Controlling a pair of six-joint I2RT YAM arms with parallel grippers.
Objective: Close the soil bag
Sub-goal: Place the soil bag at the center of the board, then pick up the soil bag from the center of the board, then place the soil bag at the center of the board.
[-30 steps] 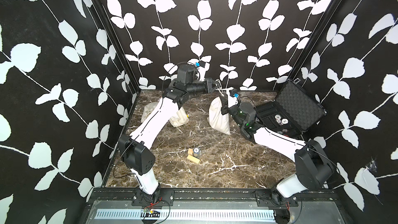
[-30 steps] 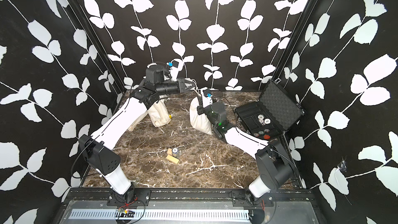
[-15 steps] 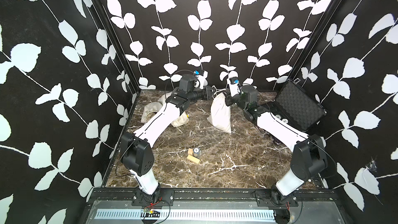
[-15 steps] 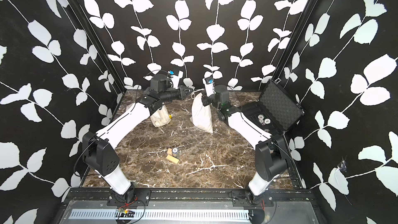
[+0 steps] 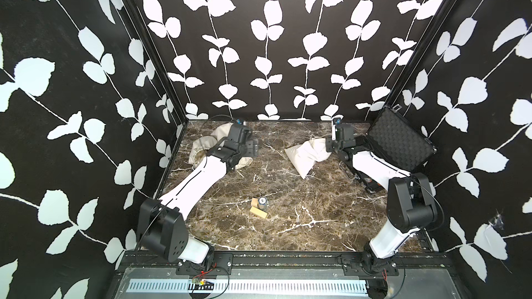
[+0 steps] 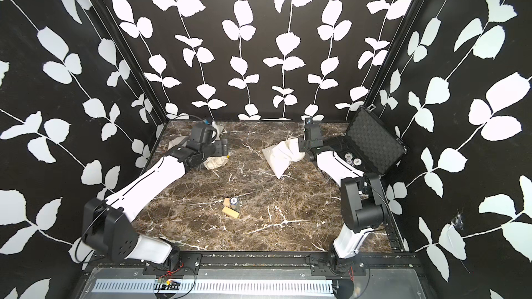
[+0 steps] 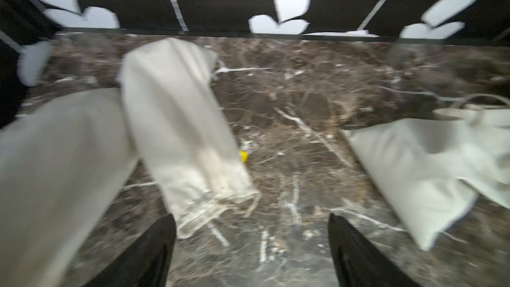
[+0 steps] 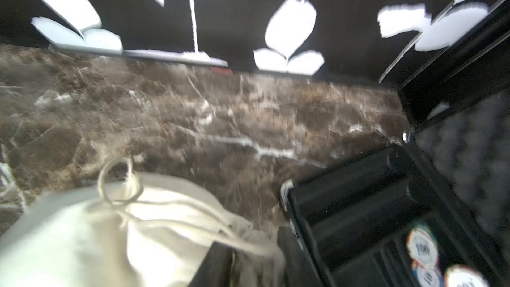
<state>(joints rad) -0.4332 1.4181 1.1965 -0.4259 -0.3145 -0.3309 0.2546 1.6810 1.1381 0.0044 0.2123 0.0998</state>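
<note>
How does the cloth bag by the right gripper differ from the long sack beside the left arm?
The soil bag looks plump and clean; the long sack is flatter and stained at its gathered end. The soil bag lies mostly uncovered, its drawstring loop showing; the long sack is partly hidden by the left arm in both top views. Both are off-white cloth on the marble table.

Black walls printed with white leafy vines close the space on three sides. The back wall (image 5: 267, 53) rises just beyond the left gripper (image 5: 254, 148) and the right gripper (image 5: 329, 145); the left wall (image 5: 72, 110) and right wall (image 5: 475, 110) stand outward of each. A black post (image 5: 149, 53) marks each back corner. Under both grippers lies the floor (image 5: 288, 211), brown marble with white veins, evenly lit, with a black rail (image 5: 273, 256) well away from them at its near edge
</note>
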